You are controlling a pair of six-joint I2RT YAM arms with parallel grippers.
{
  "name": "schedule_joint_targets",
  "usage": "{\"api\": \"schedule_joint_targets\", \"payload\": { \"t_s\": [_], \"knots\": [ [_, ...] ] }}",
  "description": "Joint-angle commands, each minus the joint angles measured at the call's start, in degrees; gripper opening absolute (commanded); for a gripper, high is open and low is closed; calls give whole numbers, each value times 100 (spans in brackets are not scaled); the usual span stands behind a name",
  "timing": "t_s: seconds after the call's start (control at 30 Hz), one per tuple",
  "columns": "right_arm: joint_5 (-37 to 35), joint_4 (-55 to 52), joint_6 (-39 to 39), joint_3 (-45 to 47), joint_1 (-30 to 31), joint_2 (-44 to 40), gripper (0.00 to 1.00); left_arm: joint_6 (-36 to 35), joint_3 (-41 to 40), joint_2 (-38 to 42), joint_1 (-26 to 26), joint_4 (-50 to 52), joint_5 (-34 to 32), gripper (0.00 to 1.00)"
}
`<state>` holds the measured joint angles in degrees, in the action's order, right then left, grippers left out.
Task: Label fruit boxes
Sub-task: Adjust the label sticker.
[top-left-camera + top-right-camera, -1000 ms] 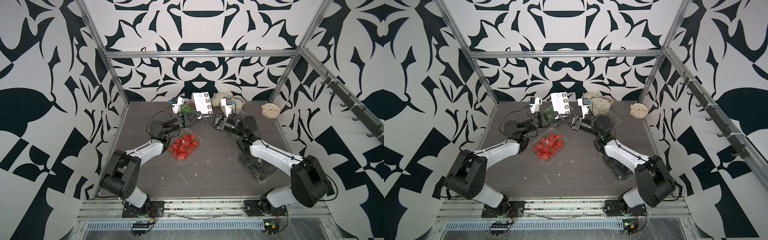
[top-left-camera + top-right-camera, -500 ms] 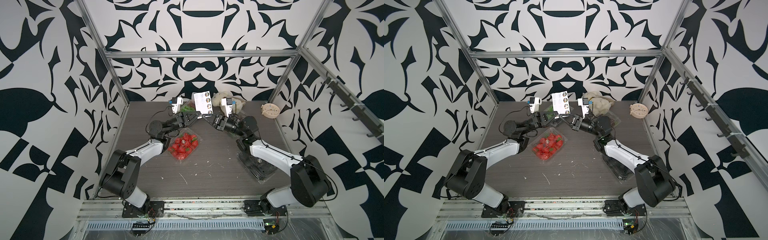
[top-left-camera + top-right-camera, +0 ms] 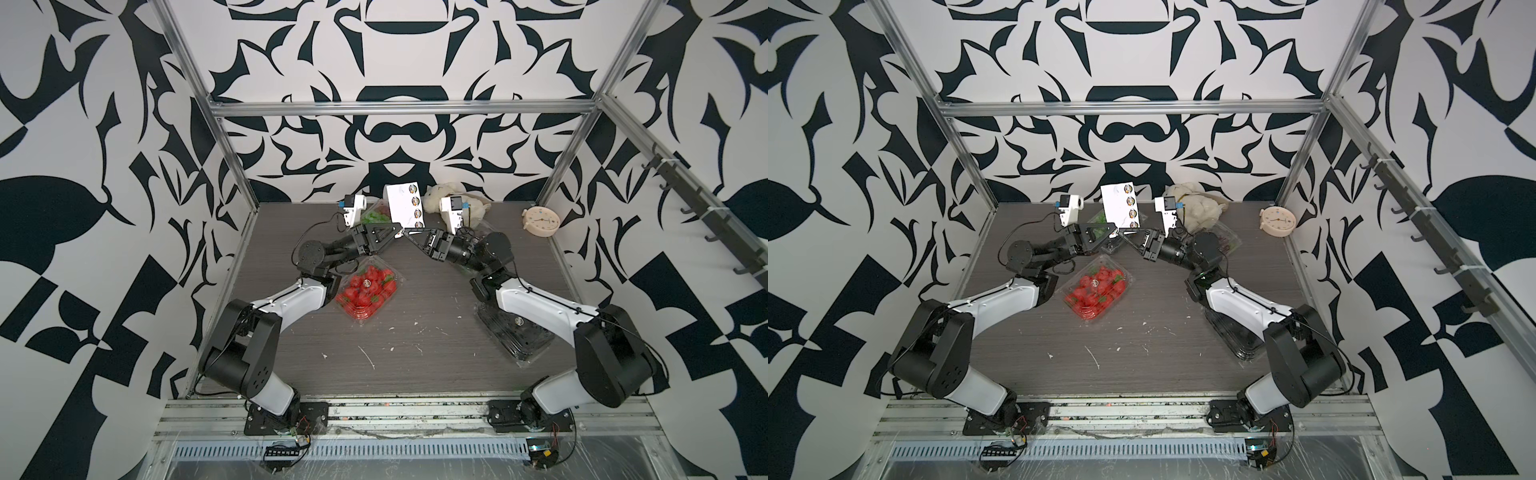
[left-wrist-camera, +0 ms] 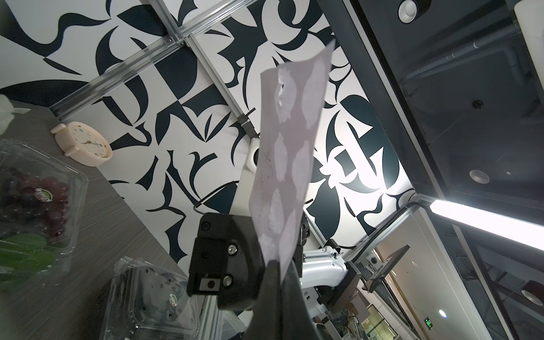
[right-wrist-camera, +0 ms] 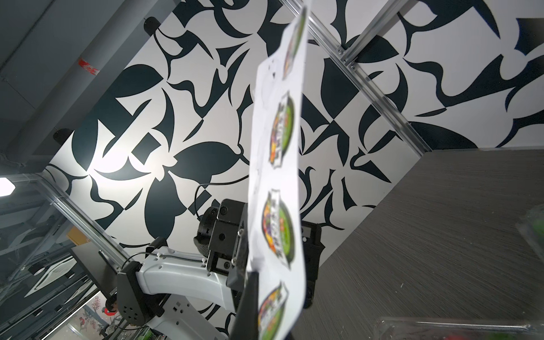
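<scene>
A white sticker sheet [image 3: 404, 204] [image 3: 1119, 203] stands upright over the back of the table. My left gripper [image 3: 399, 230] [image 4: 281, 265] and right gripper [image 3: 407, 230] [image 5: 265, 282] meet tip to tip at its bottom edge, both shut on it. Round labels line one side of the sheet [image 5: 279, 176]; its bare back [image 4: 290, 153] faces the left wrist view. The strawberry fruit box [image 3: 368, 287] lies below the left gripper. A grape box [image 3: 1225, 241] [image 4: 35, 206] sits behind my right arm. Another box with green [image 3: 374, 216] is behind the left gripper. The dark avocado box [image 3: 515, 332] lies under my right forearm.
A cream alarm clock [image 3: 540, 222] stands at the back right corner. A cream plush heap [image 3: 449, 198] lies at the back wall. White scraps [image 3: 366, 355] dot the dark table [image 3: 415, 291]. Metal frame posts [image 3: 232, 166] bound the sides.
</scene>
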<state>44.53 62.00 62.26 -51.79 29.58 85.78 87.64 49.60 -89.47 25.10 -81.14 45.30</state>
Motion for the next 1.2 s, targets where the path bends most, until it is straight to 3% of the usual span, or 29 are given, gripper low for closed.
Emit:
{"api": "schedule_joint_targets", "payload": {
  "t_s": [0.0, 0.7, 0.9, 1.17],
  "knots": [
    [169, 191, 23, -231, 65, -33, 0, -23, 134, 21, 72, -138, 152, 0],
    [170, 23, -69, -219, 57, -153, 0, 17, 225, -186, 126, -134, 231, 0],
    [146, 23, -77, -183, 61, -179, 17, 19, 233, -210, 117, -136, 206, 0],
    [134, -66, -124, -201, 62, -227, 21, 26, 234, -222, 118, -138, 209, 0]
  ]
}}
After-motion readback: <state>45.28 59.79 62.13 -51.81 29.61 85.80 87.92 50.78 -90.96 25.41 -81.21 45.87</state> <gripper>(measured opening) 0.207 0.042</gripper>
